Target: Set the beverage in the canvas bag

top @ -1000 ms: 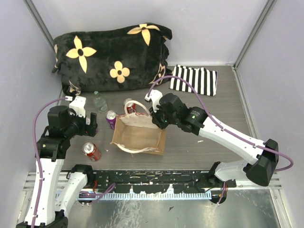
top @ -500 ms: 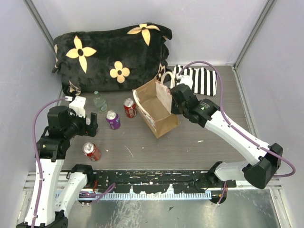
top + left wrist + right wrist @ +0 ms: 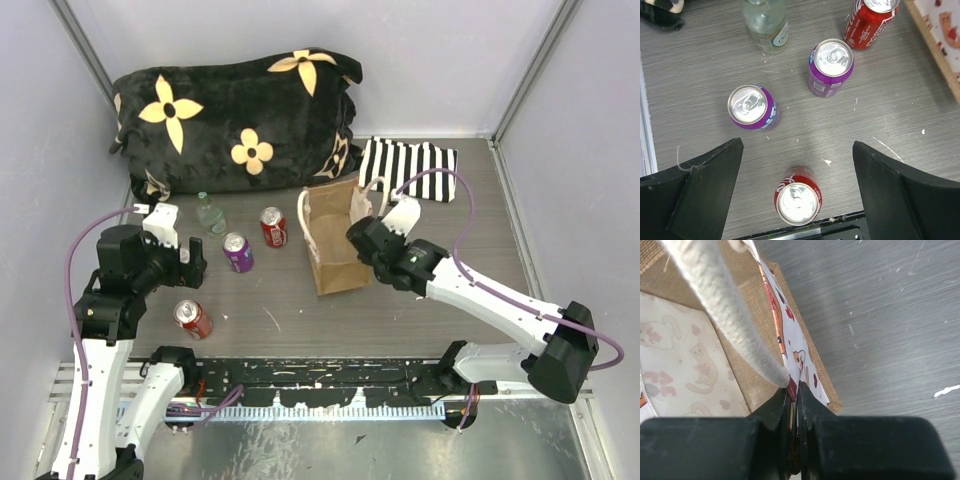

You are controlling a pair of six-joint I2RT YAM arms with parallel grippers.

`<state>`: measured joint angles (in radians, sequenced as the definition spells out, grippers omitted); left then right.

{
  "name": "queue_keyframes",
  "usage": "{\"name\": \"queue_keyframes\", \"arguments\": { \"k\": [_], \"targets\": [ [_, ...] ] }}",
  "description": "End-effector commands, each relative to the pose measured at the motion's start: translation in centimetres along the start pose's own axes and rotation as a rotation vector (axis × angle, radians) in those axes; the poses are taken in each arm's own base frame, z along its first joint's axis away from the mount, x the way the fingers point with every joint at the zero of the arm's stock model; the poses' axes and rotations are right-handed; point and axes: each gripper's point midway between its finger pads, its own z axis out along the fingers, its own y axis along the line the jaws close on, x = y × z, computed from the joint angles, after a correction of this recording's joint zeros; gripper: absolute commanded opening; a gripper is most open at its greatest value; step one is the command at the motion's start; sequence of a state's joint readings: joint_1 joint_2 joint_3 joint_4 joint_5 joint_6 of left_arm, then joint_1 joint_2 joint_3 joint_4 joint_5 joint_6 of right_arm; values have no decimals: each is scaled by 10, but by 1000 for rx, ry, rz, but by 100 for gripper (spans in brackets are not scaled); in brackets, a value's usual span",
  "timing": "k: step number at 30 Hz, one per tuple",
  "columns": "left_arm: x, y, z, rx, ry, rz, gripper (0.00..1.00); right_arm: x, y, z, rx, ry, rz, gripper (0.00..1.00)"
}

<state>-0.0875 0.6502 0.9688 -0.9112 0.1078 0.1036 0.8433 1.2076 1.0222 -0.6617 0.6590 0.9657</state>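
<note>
Progress looks slight: none of the beverage cans [image 3: 830, 64] is in the canvas bag [image 3: 335, 248], which stands open at mid-worktop [image 3: 500, 220]. It is tan and boxy, with cream looped handles and a reddish print on its pale side. The right gripper [image 3: 795, 390] is closed tight on its side wall. The cans wait to its left, beneath the wide-open, empty left gripper [image 3: 797, 160].

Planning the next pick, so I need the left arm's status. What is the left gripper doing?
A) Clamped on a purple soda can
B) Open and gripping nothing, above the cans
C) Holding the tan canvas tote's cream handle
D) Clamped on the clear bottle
B: the left gripper has its black fingers spread wide and grips nothing, and the red soda can below it stands free on the grey table.
</note>
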Motion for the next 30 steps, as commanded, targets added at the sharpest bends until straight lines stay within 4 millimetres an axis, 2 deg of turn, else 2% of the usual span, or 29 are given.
{"name": "queue_keyframes", "arguments": {
  "k": [1, 6, 15, 21, 25, 30],
  "targets": [
    [-4, -4, -4, 16, -22, -12, 98, -8, 25, -18, -48, -126, 195, 1],
    [-4, -4, -5, 16, -22, -14, 98, 20, 32, -30, -31, -121, 148, 1],
    [3, -6, -3, 24, -8, -23, 98, 23, -1, -42, 15, -176, 259, 1],
    [3, -7, -1, 29, -6, -34, 98, 43, -13, -41, 58, -164, 305, 1],
    [3, -7, -1, 29, -3, -37, 98, 62, -8, -34, 49, -118, 316, 1],
    [5, -6, -2, 24, -6, -30, 98, 72, -1, -34, 56, -100, 264, 1]
  ]
}}
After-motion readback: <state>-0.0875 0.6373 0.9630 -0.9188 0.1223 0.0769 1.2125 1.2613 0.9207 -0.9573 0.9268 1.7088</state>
